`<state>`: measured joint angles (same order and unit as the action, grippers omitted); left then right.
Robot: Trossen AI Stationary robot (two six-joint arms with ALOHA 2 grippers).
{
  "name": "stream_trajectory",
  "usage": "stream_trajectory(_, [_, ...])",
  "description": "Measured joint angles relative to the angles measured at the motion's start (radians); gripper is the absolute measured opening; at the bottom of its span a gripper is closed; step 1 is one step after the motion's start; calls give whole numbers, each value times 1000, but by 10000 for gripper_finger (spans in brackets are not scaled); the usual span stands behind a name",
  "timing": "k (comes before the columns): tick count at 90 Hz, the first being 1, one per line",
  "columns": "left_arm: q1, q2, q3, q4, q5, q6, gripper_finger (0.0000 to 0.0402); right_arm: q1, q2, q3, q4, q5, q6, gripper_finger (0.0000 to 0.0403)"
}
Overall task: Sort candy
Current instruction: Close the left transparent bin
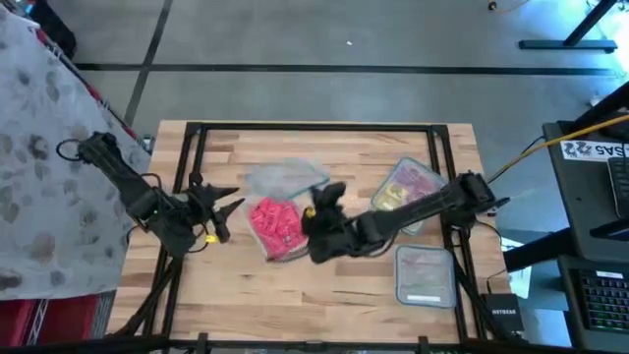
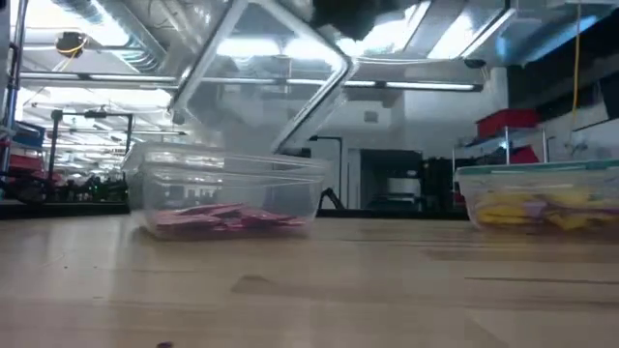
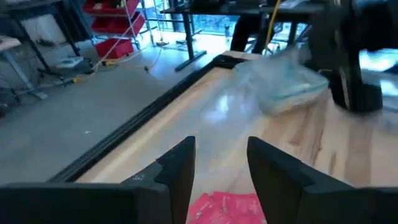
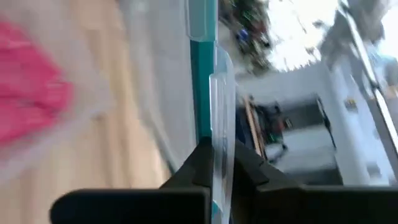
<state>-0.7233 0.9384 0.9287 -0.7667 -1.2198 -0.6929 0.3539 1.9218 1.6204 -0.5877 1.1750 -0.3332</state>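
A clear tub [image 1: 276, 228] of pink candy [image 2: 224, 219] stands at the table's middle. Above its far side hangs a clear lid with a teal rim [image 1: 287, 177], tilted in the low view [image 2: 259, 82], with my right gripper [image 1: 322, 197] shut on it. My left gripper [image 1: 228, 200] stands open just left of the pink tub, with nothing between its fingers [image 3: 180, 168]; the pink candy [image 3: 227, 205] shows below them. A second tub [image 1: 408, 185] with yellow and pink candy [image 2: 542, 208] stands to the right. My right gripper pinches the lid's teal-rimmed edge [image 4: 200, 93] between its two fingers, which lie across the rim. The lid is lifted and tilted above the pink tub [image 2: 227, 188]; whether its lower end touches the tub's rim, I cannot tell.
A third clear tub with its lid on [image 1: 425, 275] sits near the table's front right. A dark frame [image 1: 314, 128] runs round the table's edges. Bare wood lies along the near edge and at the far side.
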Motion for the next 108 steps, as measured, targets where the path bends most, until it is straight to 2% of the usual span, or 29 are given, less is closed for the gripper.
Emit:
stream_trajectory(9, [-14, -17, 0, -3, 11, 7, 131, 18, 60, -1, 16, -40, -10, 0])
stream_trajectory(23, [-21, -22, -4, -8, 13, 0, 131, 65, 132, -1, 16, -40, -8, 0])
stream_trajectory(45, [-5, -18, -64, -19, 24, -48, 131, 128, 149, -1, 54, -55, 39, 0])
stream_trajectory(54, [11, -15, -109, -19, 38, -113, 131, 139, 149, -1, 66, -121, 43, 4])
stream_trajectory(67, [32, -15, -182, -9, 74, -207, 130, 142, 154, -1, 67, -289, 126, 21])
stream_trajectory(90, [36, -14, -269, 23, 125, -341, 130, 141, 164, -1, 64, -350, 146, 24])
stream_trajectory(108, [37, -14, -295, 95, 150, -328, 130, 141, 164, -1, 65, -498, 144, 23])
